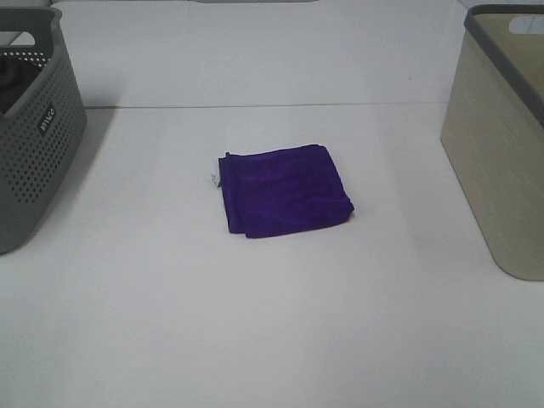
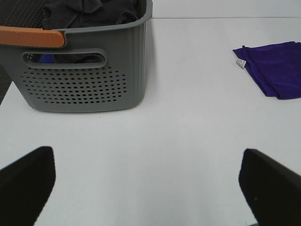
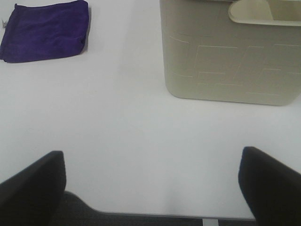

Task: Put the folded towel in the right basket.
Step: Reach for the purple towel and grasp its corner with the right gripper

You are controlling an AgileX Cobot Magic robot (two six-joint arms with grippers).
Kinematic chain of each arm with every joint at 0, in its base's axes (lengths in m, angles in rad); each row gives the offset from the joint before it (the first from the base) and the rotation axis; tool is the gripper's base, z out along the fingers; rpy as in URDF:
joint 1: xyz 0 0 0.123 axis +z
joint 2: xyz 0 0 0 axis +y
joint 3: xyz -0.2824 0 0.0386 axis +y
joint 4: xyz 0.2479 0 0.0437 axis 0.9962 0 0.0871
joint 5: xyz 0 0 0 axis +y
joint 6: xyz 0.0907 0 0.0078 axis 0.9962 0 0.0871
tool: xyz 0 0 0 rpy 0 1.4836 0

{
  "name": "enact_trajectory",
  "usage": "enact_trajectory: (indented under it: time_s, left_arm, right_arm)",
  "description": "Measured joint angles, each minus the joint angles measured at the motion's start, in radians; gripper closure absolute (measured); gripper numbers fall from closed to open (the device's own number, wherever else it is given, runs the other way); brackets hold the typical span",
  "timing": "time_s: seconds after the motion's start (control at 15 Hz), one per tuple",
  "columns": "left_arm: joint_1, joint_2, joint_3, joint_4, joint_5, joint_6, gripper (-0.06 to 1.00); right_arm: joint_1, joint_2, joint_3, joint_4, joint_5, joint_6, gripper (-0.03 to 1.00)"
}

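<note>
White counter (image 1: 272,340) had the towel (image 1: 285,191) lying flat mid-way, well left of the basket (image 1: 501,153). It looked soft and floppy, so I'd pinch a folded edge. Both left fingers (image 2: 28,183) and right fingers (image 3: 33,183) were apart, empty.

Exterior high: steep downward look over white table (image 1: 272,340). Left wrist: raised, near grey basket (image 2: 84,80). Right wrist: raised, probably nearer beige basket (image 3: 225,61). All share purple towel (image 1: 285,191).

The towel (image 1: 285,191) lies between left basket (image 1: 34,144) and right basket (image 1: 501,170).
</note>
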Motion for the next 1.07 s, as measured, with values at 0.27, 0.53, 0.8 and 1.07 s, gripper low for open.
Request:
enact_trajectory:
  time_s: [0.27,0.53,0.8,1.07]
  left_arm:
    - [0.0,0.0,0.0,0.0,0.0,0.0,-0.05]
    - [0.0,0.0,0.0,0.0,0.0,0.0,-0.05]
    - [0.0,0.0,0.0,0.0,0.0,0.0,-0.05]
    - [0.0,0.0,0.0,0.0,0.0,0.0,-0.05]
  right_arm:
    - [0.0,0.042,-0.03,0.012,0.035,0.002,0.01]
    - [0.0,0.452,-0.271,0.022,0.107,0.003,0.01]
    - [0.0,0.938,-0.734,0.022,0.111,0.003,0.01]
    - [0.0,1.174,-0.93,0.081,0.111,-0.002,0.01]
